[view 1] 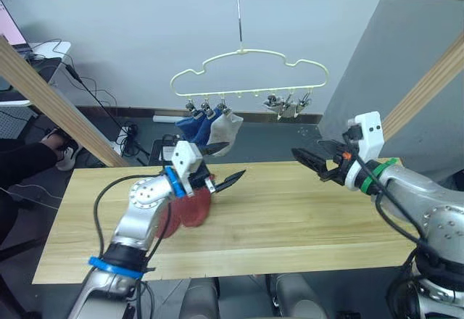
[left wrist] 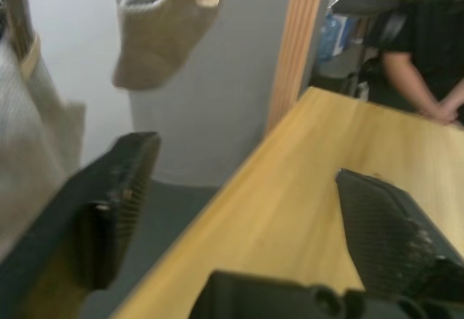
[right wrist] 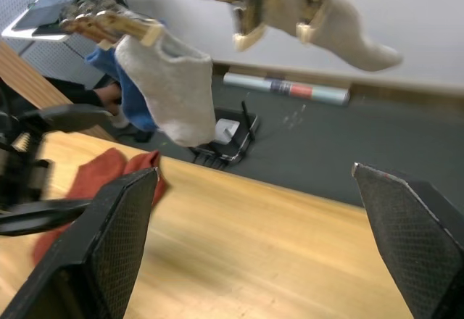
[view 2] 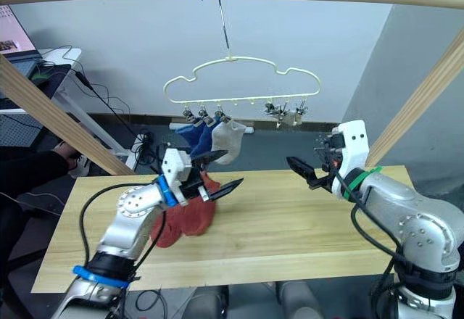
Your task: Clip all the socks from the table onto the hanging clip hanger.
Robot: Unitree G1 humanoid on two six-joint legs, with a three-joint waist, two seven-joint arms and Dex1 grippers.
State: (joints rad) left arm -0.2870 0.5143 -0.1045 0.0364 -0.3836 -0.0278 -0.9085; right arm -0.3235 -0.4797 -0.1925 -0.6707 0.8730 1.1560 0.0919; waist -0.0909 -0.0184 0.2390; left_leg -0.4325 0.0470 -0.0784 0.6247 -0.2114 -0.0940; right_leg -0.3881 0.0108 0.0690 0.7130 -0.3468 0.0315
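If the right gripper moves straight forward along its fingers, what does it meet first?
Probably the table top; the right gripper is open and depth is unclear.

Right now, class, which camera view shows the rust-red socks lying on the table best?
The right eye view: the rust-red socks lie in a heap on the table, partly behind the left hand. The left eye view hides more of them behind that arm. The right wrist view catches them at the edge.
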